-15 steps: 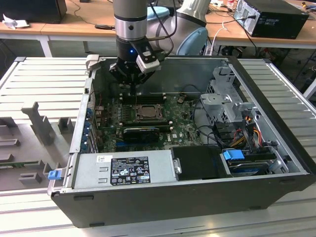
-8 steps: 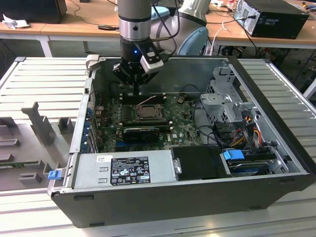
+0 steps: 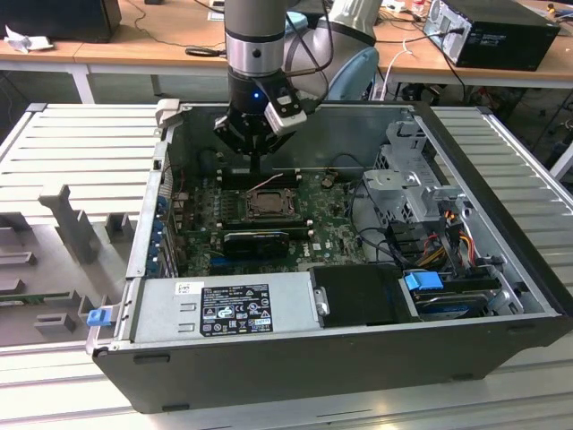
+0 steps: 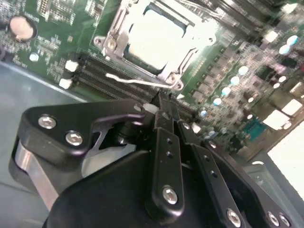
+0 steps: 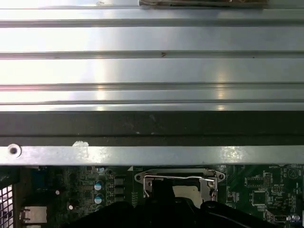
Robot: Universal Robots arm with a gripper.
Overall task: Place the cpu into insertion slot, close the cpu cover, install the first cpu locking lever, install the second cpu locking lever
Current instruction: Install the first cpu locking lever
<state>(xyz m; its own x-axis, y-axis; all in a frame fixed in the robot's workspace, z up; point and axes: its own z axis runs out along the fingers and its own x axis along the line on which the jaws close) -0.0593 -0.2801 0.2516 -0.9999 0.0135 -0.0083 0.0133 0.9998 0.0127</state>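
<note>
Black claw has its fingers pinched shut, empty as far as I can see. The thin silver wire locking lever lies crosswise just past the tips, along the near edge of the silver-rimmed square insertion slot, with the pale silver-grey square cpu sitting in it, upper middle of the second wrist view.

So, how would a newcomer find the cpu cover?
Look inside the open computer case, at the green motherboard below the gripper. The cpu cover is the silver frame lying over the pale square cpu, unlike the long black slots beside it.
</note>
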